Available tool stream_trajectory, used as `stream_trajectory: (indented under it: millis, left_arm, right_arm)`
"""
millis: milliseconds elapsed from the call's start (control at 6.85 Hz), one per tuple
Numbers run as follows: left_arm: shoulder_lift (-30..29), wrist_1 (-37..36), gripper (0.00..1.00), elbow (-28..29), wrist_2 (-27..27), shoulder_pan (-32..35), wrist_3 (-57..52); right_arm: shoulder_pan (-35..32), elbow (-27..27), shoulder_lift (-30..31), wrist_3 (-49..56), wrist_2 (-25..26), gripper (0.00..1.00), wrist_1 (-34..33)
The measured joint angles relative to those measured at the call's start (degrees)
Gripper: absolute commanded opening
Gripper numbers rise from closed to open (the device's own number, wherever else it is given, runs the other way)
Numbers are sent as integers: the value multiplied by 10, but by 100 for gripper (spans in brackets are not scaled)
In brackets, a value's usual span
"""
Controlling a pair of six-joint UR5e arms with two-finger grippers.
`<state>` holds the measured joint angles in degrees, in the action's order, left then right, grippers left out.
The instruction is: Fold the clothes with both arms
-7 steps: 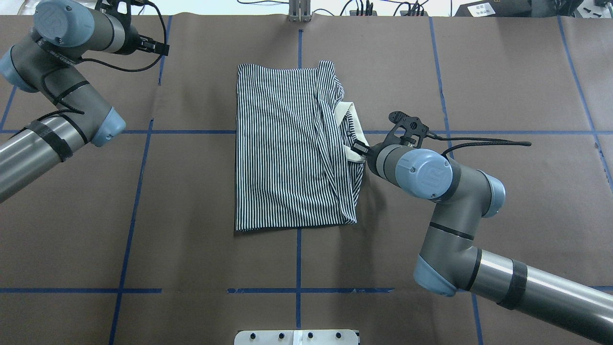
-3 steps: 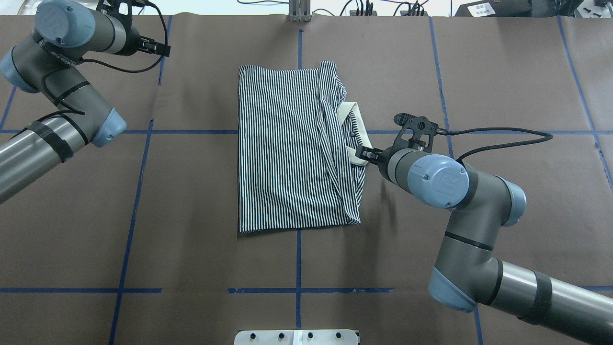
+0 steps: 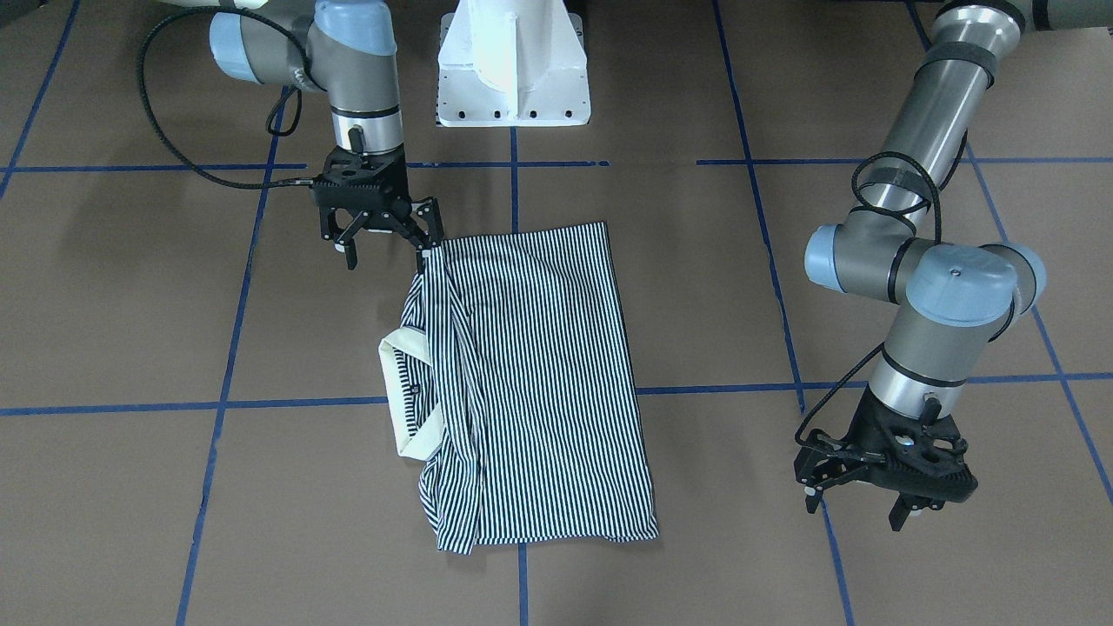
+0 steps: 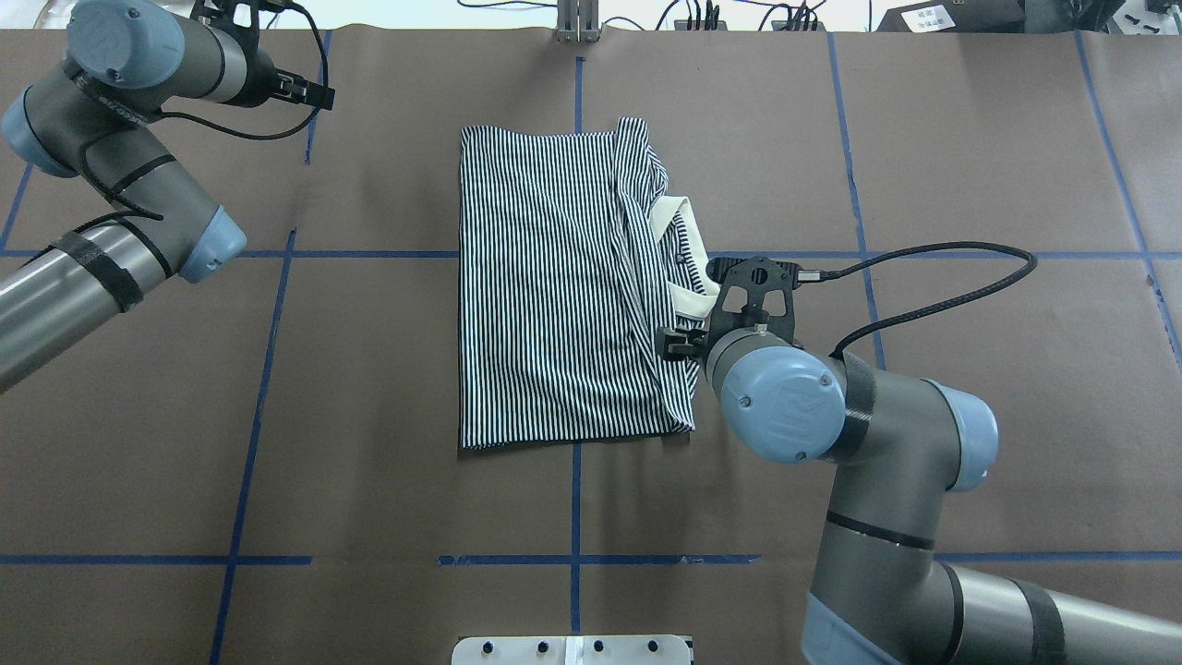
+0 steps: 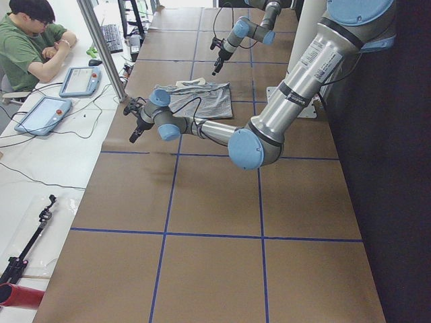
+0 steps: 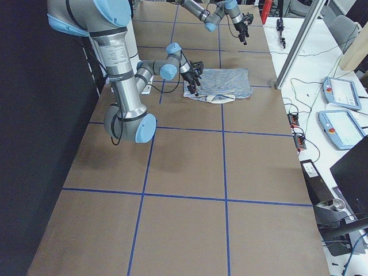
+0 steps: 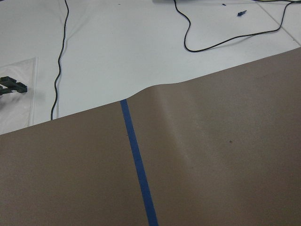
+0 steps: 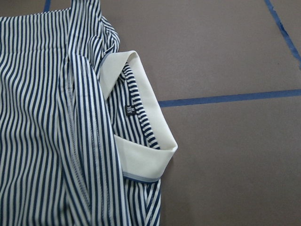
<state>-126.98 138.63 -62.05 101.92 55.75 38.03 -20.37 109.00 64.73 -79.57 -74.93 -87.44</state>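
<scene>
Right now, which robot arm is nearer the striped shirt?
Right. The right arm holds its jaws at the collar-side edge of the shirt; the left arm sits far off past the opposite side.

R gripper [image 3: 387, 254] & L gripper [image 3: 854, 513] both spread, aimed down.

Seated person [image 5: 27, 52], white pedestal [image 3: 513, 74], blue tape [image 3: 174, 407]

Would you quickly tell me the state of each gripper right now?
Left gripper: open, holding nothing.
Right gripper: open, at the polo shirt edge, holding nothing.
</scene>
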Motion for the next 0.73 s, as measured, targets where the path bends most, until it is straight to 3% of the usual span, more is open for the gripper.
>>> stream_trajectory:
  millis: [146, 292, 730]
  left_arm:
    - [0, 0, 100, -2, 3, 0, 0]
    - [0, 0, 100, -3, 3, -1, 0]
    - [1, 0, 100, -6, 4, -2, 0]
  right_arm:
    - [19, 3, -19, 14, 15, 80, -15]
    - [28, 3, -32, 48, 38, 100, -18]
    - [47, 4, -35, 283, 67, 99, -20]
